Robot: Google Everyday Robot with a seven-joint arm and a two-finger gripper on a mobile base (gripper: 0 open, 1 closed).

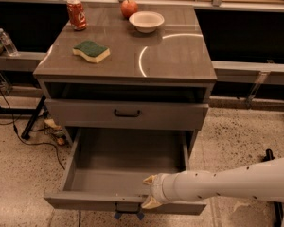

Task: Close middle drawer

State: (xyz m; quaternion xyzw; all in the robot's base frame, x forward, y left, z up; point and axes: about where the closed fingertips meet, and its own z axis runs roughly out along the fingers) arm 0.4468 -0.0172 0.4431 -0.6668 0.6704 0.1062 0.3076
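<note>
The middle drawer (128, 164) of the grey cabinet is pulled far out, showing its plain grey empty box. Its small black handle (128, 207) shows on the front, low in the view. My gripper (146, 191) reaches in from the right on a white arm and sits at the drawer front's top edge, just right of the handle. Its tan fingers (148, 179) are spread apart, one over the drawer's inside and one in front of the face. The top drawer (128, 113) above is shut. The lowest drawer is hidden under the open one.
On the cabinet top (180, 51) lie a green and yellow sponge (91, 51), a red can (76, 14), an apple (128, 7) and a white bowl (146, 21). A water bottle (7, 41) stands on a shelf at left. Cables (33, 136) lie on the floor at left.
</note>
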